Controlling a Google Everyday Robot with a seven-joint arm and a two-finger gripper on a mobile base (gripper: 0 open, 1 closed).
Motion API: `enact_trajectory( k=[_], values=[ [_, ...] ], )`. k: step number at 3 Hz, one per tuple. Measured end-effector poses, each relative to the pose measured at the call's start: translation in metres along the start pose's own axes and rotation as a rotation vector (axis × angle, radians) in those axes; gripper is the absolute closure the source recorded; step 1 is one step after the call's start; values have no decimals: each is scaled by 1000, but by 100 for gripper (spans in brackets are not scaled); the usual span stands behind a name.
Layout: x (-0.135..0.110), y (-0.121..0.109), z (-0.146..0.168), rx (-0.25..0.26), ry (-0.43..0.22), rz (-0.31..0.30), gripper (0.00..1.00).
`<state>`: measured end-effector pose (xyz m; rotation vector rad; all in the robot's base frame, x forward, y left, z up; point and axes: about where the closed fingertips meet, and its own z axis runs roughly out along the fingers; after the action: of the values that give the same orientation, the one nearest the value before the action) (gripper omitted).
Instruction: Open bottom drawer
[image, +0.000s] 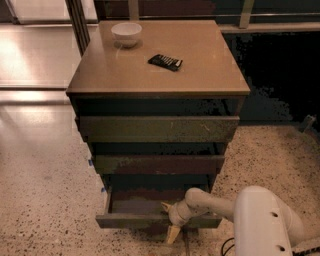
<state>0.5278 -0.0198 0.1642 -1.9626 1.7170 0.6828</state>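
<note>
Bottom drawer (131, 220) juts toward camera, end effector (170, 220) at its front.

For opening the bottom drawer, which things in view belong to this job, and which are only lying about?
Belong to the job: bottom drawer, pulled partly out; end effector, at its front edge.

Only lying about: white bowl and dark flat item on the cabinet top; top drawer; middle drawer.
</note>
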Motion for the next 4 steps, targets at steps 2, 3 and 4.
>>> enact_trajectory(
  k=[2, 3, 4],
  values=[
    [-14, 41, -5, -5, -9, 34, 0],
    [-22, 61, -10, -28, -20, 56, 0],
    [-30, 76, -16, -66, -33, 71, 0]
  ],
)
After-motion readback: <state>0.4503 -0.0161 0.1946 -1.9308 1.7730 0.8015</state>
